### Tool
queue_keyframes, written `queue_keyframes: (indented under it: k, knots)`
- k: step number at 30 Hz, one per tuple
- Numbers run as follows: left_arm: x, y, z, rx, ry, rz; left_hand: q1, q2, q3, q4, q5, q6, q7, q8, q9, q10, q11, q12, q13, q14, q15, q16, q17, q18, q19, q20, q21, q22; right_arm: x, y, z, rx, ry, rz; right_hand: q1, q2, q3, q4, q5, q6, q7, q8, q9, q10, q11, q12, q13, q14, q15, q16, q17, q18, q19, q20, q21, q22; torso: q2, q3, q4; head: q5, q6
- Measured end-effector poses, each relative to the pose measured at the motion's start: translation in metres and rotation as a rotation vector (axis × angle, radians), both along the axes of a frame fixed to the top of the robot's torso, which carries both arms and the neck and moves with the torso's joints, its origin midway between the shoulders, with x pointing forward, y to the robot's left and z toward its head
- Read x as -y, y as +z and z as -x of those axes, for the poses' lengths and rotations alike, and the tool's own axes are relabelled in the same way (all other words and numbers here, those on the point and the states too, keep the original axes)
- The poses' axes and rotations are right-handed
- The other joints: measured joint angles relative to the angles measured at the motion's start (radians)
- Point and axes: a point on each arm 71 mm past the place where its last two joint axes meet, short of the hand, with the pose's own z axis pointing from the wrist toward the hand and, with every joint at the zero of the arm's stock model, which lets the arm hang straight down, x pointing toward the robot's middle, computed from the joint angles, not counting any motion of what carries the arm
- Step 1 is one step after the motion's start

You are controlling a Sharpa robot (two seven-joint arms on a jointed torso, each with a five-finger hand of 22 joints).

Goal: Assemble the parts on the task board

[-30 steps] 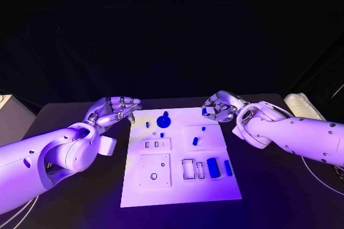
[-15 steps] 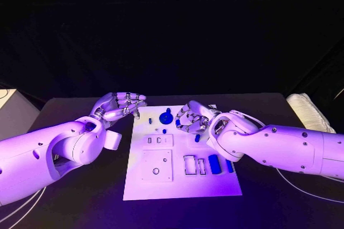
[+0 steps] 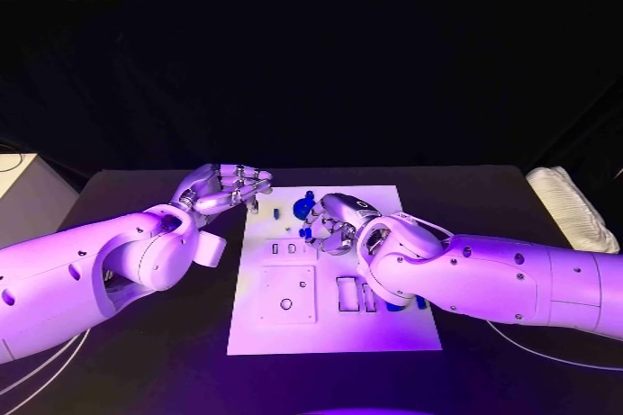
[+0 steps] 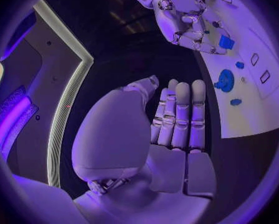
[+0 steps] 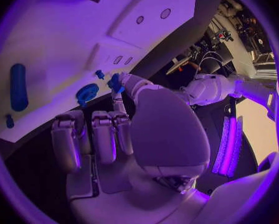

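The white task board [image 3: 325,329] lies in the middle of the black table. A blue gear [image 3: 302,206] sits near the board's far edge, also seen from both wrists [image 4: 225,79] [image 5: 86,92]. My right hand [image 3: 335,221] hovers over the board just beside the gear and pinches a small blue part [image 5: 115,82] [image 4: 226,42] between thumb and a finger. My left hand [image 3: 221,190] [image 4: 171,129] hangs at the board's far left corner, fingers curled in, holding nothing. A long blue cylinder [image 5: 18,87] lies on the board; my right arm partly hides it in the head view.
Small blue pegs [image 4: 239,64] [image 4: 235,102] stand near the gear. The board has a square inset plate [image 3: 285,293] and narrow slots [image 3: 348,293]. A pale box [image 3: 20,194] stands off the table's left, and a white bundle [image 3: 572,208] lies at the right edge.
My right hand has swept from the board's far right corner leftwards over the board to beside the gear, still carrying the small blue part. The left hand has barely moved.
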Motion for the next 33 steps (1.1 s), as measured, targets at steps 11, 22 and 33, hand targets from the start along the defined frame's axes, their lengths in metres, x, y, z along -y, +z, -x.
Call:
queue_keyframes:
  k: [11, 22, 33]
  knots:
    - [0.002, -0.001, 0.000, -0.006, -0.008, -0.017, -0.005, 0.005, 0.000, -0.005, 0.000, 0.000, 0.000, 0.015, 0.008, -0.036, -0.006, 0.074, 0.054, 0.000, 0.000, 0.019, 0.002, 0.000, -0.004, -0.004, 0.007, 0.000, -0.014, -0.013, 0.003, 0.001, 0.002, 0.040, 0.000, 0.000, 0.000, 0.000, -0.002, 0.000, 0.000, 0.000, 0.000, -0.003, -0.003, 0.000, 0.000, 0.000, 0.000, 0.000, 0.000, 0.000, 0.000, 0.000, 0.000, 0.000, 0.000, 0.0000, -0.0004, 0.006, -0.012]
    - [0.002, -0.001, 0.000, -0.009, -0.011, -0.025, -0.005, 0.005, 0.000, -0.005, 0.000, 0.000, 0.000, 0.020, 0.009, -0.050, -0.006, 0.092, 0.066, -0.004, -0.004, 0.023, 0.002, 0.000, -0.004, -0.004, 0.007, 0.000, -0.018, -0.020, 0.005, 0.010, 0.006, 0.075, -0.010, 0.000, 0.003, -0.003, -0.002, -0.001, 0.000, 0.000, 0.000, 0.000, -0.007, 0.000, 0.000, 0.000, 0.000, 0.000, 0.000, 0.000, 0.000, 0.000, 0.000, 0.000, 0.000, -0.0001, -0.0009, 0.011, -0.018]
    - [0.002, -0.002, 0.000, -0.010, -0.012, -0.030, -0.005, 0.005, 0.003, -0.008, 0.000, -0.004, -0.003, 0.020, 0.011, -0.052, -0.008, 0.104, 0.077, -0.004, -0.004, 0.027, 0.003, 0.000, -0.003, -0.003, 0.011, 0.000, -0.020, -0.026, 0.004, 0.018, 0.005, 0.101, -0.020, -0.009, 0.002, -0.003, -0.002, -0.003, 0.001, 0.006, 0.001, 0.000, -0.007, 0.000, 0.000, 0.000, 0.000, 0.000, 0.000, 0.000, 0.000, 0.000, 0.000, 0.000, 0.000, 0.0001, -0.0013, 0.013, -0.020]
